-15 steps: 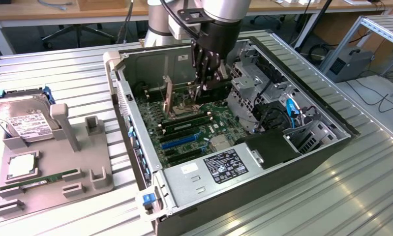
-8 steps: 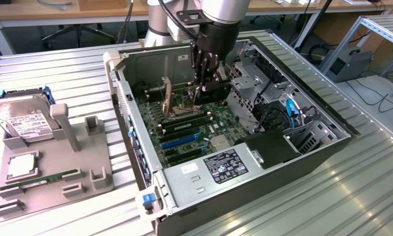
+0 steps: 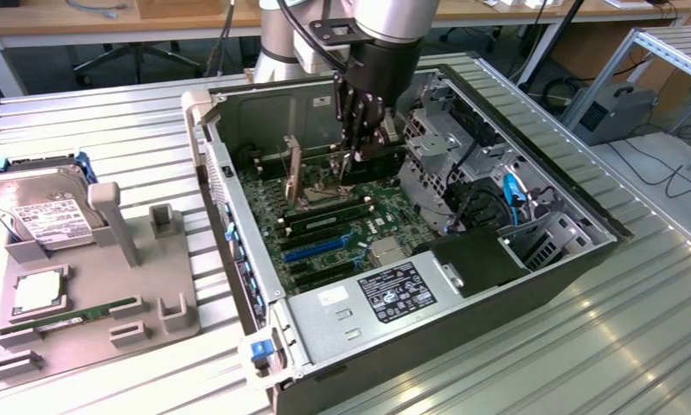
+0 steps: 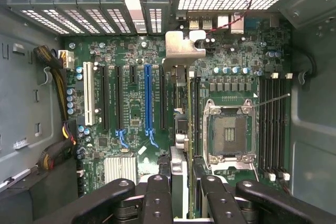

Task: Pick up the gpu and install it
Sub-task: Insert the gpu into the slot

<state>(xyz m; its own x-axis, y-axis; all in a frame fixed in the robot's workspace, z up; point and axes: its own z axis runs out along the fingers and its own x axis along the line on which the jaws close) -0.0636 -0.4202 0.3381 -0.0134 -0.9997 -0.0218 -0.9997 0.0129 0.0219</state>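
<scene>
The fingers [image 4: 157,195] are clamped on the gpu [image 4: 181,129], holding it edge-on by its top so the card hangs straight down between them with its silver bracket [image 4: 182,48] at the far end.

The open computer case [image 3: 322,333] lies on its side on the slatted table [image 3: 622,346], and the gripper [image 3: 362,143] hangs inside it at about twelve o'clock in the exterior view. Below it the motherboard [image 4: 131,124] carries a row of expansion slots; the blue slot [image 4: 148,98] sits at nine o'clock from the card, and the empty CPU socket [image 4: 227,135] at three o'clock.

Whether the card's bottom edge already touches a slot cannot be told. Doing this step well probably means keeping the card upright and parallel to the slot, lining the bracket up with the rear opening, and pressing down evenly rather than on one corner.

The hard drive [image 3: 40,212] and memory stick [image 3: 86,313] rest on the grey holder [image 3: 92,333], well apart at nine o'clock.
</scene>
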